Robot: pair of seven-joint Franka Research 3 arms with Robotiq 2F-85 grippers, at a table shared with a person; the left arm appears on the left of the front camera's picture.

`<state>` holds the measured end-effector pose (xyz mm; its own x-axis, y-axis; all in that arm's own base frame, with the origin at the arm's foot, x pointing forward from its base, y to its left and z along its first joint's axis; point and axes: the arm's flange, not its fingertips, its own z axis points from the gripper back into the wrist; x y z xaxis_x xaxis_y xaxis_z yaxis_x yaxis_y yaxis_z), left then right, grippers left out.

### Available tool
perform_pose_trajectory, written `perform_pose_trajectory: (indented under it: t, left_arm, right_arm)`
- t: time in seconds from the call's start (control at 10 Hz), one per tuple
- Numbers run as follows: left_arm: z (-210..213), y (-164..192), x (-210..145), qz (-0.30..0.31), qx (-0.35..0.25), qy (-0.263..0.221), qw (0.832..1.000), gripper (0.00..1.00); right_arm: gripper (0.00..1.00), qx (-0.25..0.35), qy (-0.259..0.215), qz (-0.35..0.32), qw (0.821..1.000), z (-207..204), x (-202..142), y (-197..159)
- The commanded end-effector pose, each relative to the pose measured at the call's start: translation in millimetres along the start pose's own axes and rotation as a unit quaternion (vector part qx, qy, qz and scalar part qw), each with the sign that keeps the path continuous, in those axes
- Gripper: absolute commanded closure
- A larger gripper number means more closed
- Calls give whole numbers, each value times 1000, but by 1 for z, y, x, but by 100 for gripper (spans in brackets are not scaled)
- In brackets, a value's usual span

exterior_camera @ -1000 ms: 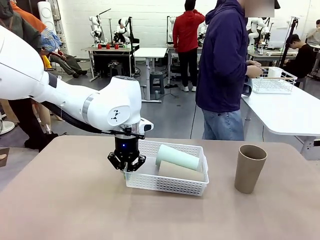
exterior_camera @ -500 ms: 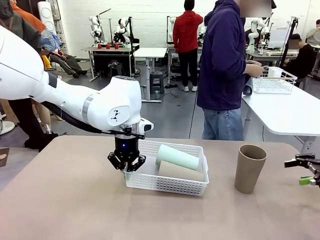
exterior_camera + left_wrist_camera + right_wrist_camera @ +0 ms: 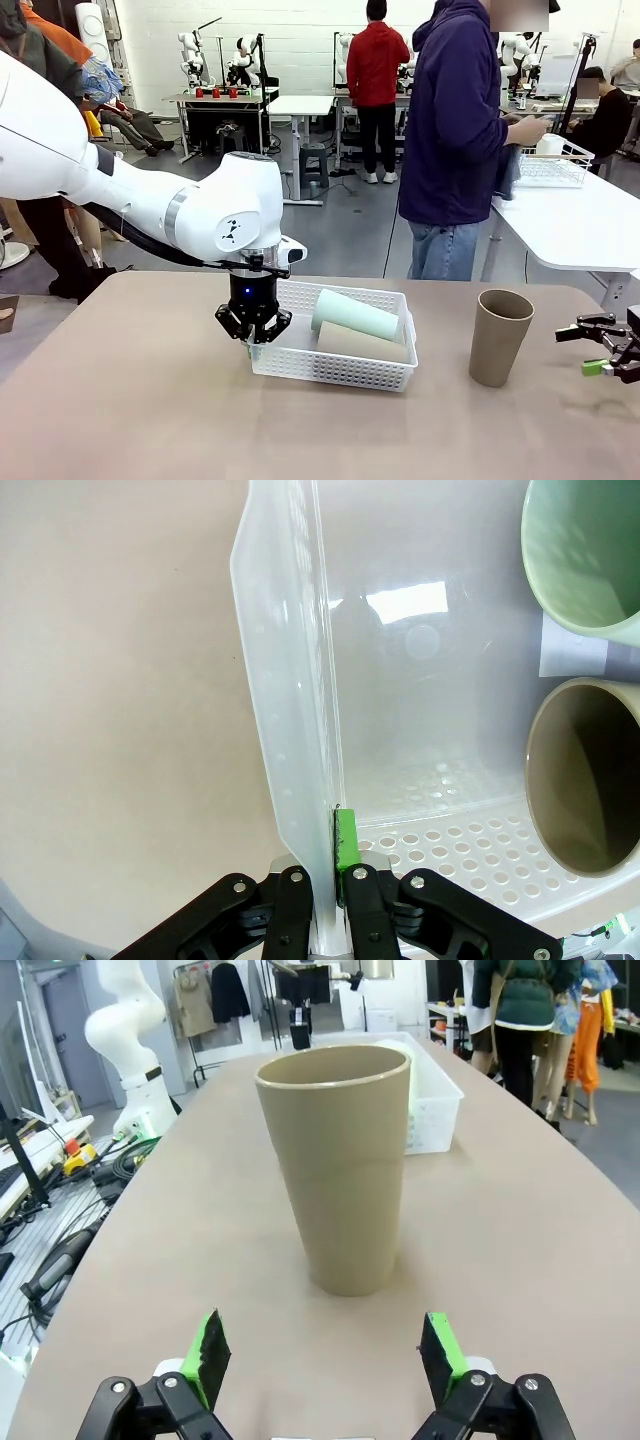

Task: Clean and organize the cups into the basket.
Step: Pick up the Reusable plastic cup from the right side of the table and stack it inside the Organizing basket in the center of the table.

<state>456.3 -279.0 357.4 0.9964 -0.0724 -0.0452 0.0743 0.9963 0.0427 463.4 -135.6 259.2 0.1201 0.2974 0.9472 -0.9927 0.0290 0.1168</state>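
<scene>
Noting the left gripper pointing straight down at the left short end of the basket, jaws drawn narrow and pinching that end wall between them. In the left wrist view we see the basket with its thin white wall running up between the two fingers, one green pad pressed flat on the inner face. The basket sits on the brown table, near the middle. Two cups lie on their sides in it, touching: a pale green cup on the far side and a tan cup on the near side, both mouths turned toward the clamped end. A second tan cup stands upright, mouth up, on the table to the right of the basket, well apart from it. The right gripper hovers low by the table's right edge, jaws spread wide, holding nothing; in the right wrist view we see the second tan cup ahead of the pads, untouched
</scene>
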Motion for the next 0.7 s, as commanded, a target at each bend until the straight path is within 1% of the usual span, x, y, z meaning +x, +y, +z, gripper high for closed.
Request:
perform_pose_trajectory:
  t: [0.0,0.2,0.3,0.5,0.6]
  left_arm:
    - [0,-2,-1,-1,0,0,1000,100]
    - [0,-2,-1,-1,0,0,1000,100]
    - [0,-2,-1,-1,0,0,1000,100]
    - [0,-2,-1,-1,0,0,1000,100]
    - [0,-2,-1,-1,0,0,1000,100]
  right_arm:
    - [0,16,-8,2,1000,2,1,2]
    - [0,4,-4,0,1000,-1,1,1]
    - [0,-15,-3,7,1000,-15,-2,-6]
    - [0,-36,-30,27,999,-35,3,-12]
    - [0,-29,-30,31,999,-44,2,-13]
